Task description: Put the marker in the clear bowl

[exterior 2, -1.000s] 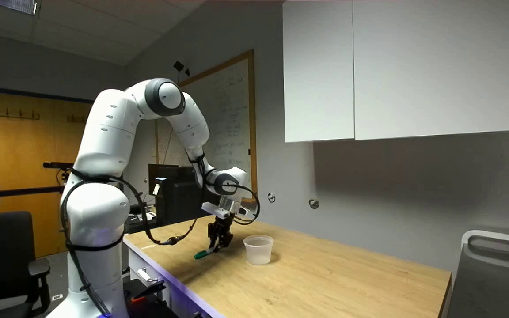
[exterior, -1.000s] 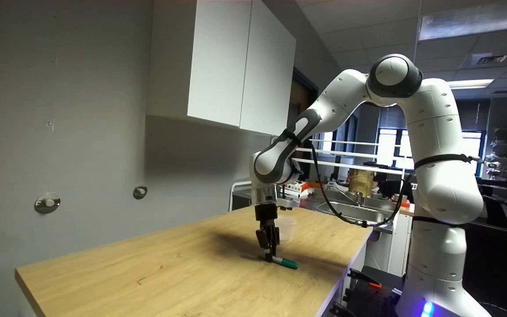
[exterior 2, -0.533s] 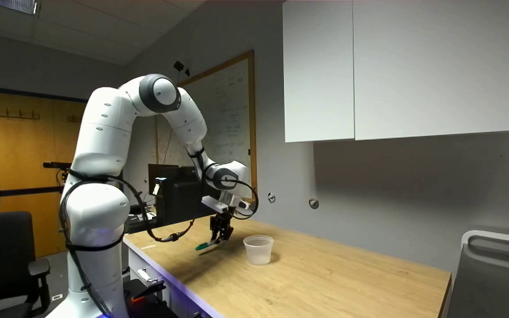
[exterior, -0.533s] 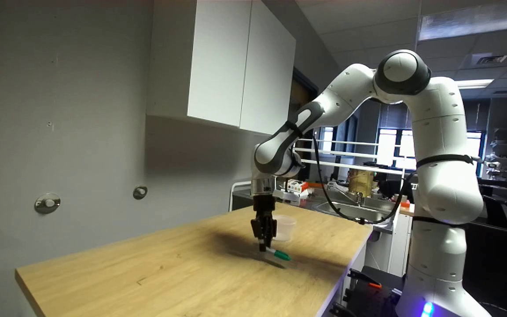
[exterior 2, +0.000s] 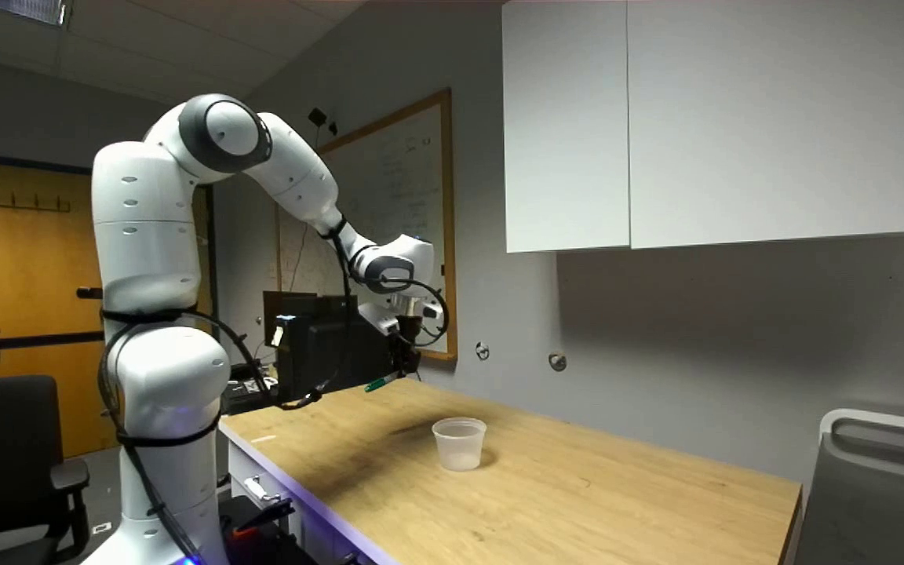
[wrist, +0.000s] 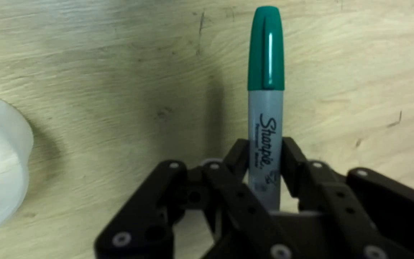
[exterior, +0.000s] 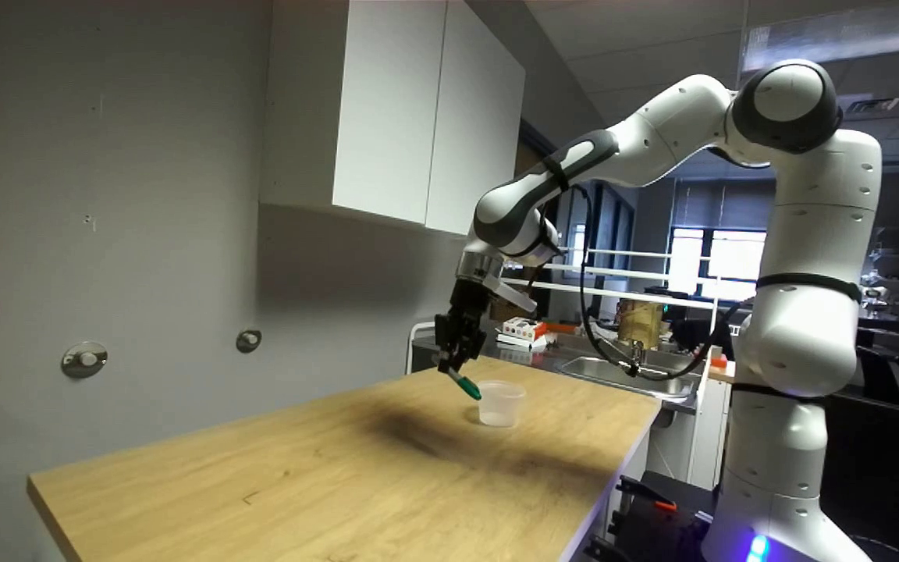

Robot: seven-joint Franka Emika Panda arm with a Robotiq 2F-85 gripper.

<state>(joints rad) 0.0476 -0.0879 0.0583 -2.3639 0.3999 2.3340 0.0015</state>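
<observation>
We find the pincer (wrist: 265,153) grasping the marker (wrist: 266,54), pressing its gray barrel from both sides while the green cap sticks out well past the tips. The marker is up in the air, cap end tilted down, with a gap beneath it to the tabletop (exterior 2: 617,502). The bowl (exterior 2: 460,451) stands upright on the wood, mouth up, well in from the front edge. In the wrist view we see a broad strip of wood between bowl and marker; the bowl is cut off at the left there. In both exterior views the arm (exterior 2: 138,259) reaches in over the front edge, and a cabinet (exterior: 395,117) hangs on the wall (exterior: 145,234), its lower edge well above the tabletop.
</observation>
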